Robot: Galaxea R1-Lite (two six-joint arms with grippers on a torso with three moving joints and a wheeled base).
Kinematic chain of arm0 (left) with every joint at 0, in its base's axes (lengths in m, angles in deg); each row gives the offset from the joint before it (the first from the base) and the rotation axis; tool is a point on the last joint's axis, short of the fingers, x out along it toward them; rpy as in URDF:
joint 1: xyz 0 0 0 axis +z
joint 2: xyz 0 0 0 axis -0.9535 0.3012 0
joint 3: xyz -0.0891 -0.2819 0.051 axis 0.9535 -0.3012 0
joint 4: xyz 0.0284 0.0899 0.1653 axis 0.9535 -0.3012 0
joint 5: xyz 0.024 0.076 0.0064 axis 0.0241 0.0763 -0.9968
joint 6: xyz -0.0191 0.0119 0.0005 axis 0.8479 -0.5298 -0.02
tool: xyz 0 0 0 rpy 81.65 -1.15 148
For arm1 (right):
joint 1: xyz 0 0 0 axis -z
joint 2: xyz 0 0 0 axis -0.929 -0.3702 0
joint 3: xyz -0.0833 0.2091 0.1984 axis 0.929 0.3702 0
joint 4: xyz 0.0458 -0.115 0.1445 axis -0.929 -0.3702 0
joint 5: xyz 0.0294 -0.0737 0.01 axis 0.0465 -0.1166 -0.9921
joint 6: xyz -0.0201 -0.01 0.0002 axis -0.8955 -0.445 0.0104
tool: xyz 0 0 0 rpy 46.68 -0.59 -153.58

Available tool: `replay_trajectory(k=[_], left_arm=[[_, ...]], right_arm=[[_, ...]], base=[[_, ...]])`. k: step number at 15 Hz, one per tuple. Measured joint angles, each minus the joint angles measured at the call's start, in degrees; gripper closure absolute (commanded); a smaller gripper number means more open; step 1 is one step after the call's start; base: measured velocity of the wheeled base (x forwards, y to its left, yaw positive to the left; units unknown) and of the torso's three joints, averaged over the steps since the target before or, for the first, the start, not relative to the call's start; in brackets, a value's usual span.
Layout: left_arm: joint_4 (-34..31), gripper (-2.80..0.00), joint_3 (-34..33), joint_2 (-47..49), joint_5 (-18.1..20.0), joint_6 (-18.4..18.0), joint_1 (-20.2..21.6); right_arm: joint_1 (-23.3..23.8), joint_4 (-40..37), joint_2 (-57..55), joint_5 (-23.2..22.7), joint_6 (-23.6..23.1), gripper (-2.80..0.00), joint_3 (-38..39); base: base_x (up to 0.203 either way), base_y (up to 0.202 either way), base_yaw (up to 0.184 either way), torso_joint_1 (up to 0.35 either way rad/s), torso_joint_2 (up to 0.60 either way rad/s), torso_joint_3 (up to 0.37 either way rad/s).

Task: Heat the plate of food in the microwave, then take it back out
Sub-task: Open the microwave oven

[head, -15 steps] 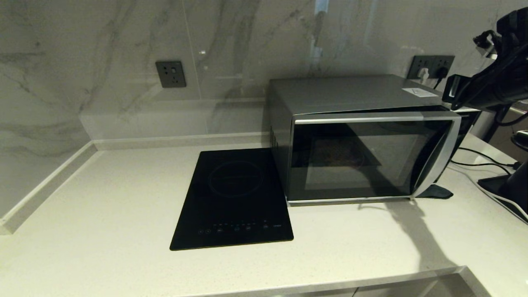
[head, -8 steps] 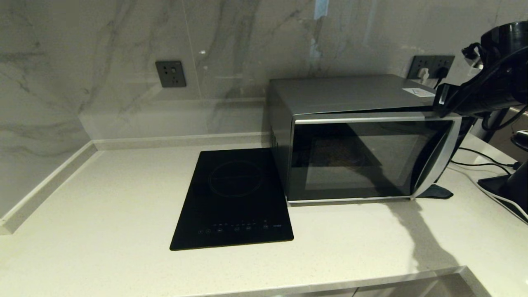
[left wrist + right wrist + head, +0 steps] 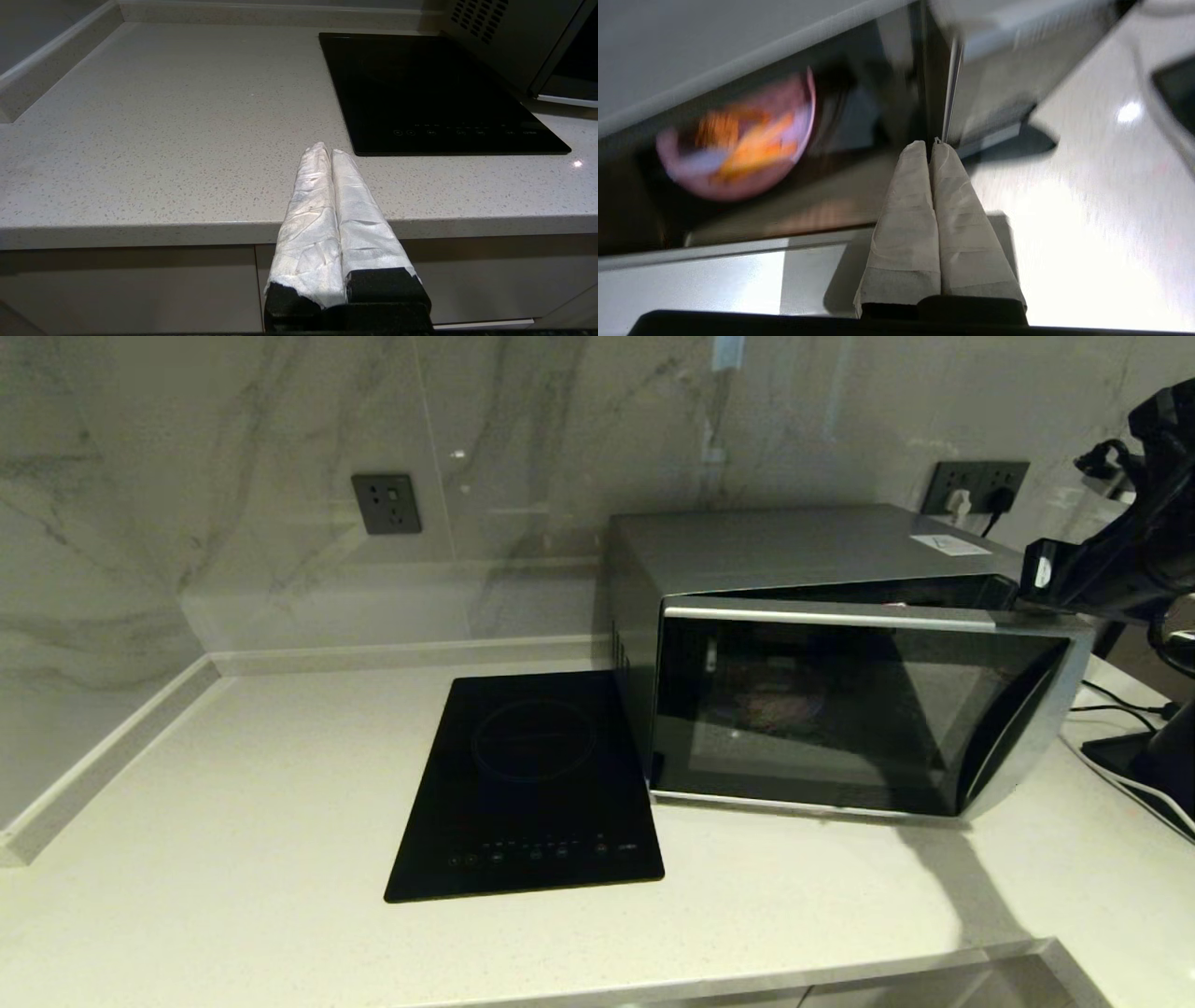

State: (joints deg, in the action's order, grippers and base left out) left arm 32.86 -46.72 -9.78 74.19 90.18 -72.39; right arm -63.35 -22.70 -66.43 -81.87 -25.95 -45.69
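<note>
The silver microwave (image 3: 803,546) stands at the back right of the counter. Its dark glass door (image 3: 840,709) hangs ajar, swung out on the handle (image 3: 1022,747) side. Through the gap the right wrist view shows the lavender plate of food (image 3: 738,140) inside the oven, blurred. My right gripper (image 3: 930,142) is shut with nothing between its fingers, tips against the door's free edge at its upper right corner; its arm (image 3: 1111,560) reaches in from the right. My left gripper (image 3: 327,148) is shut and empty, parked before the counter's front edge, out of the head view.
A flat black induction cooktop (image 3: 527,784) lies left of the microwave. Wall sockets (image 3: 386,504) sit on the marble backsplash. Cables and a black stand (image 3: 1139,756) crowd the counter's right end. A raised ledge (image 3: 103,756) borders the left side.
The microwave door has swung outward from nearly closed to ajar. My right arm has moved with the door's upper right corner, toward me and to the right.
</note>
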Motion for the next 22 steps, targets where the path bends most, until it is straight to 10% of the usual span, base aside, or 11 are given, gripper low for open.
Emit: replay_trajectory(k=[14, 22], left_arm=[[-0.02, 0.0, 0.0, 0.0, 0.0, -0.02, 0.0], [0.0, 0.0, 0.0, 0.0, 0.01, -0.02, 0.0]], right_arm=[[-2.1, -11.73, 13.54, -2.96, -1.44, 0.0, 14.48], [-17.21, -11.77, 22.75, -1.08, 3.29, 0.0, 23.69]], base=[[0.0, 0.0, 0.0, 0.0, 0.0, 0.0], [0.0, 0.0, 0.0, 0.0, 0.0, 0.0]])
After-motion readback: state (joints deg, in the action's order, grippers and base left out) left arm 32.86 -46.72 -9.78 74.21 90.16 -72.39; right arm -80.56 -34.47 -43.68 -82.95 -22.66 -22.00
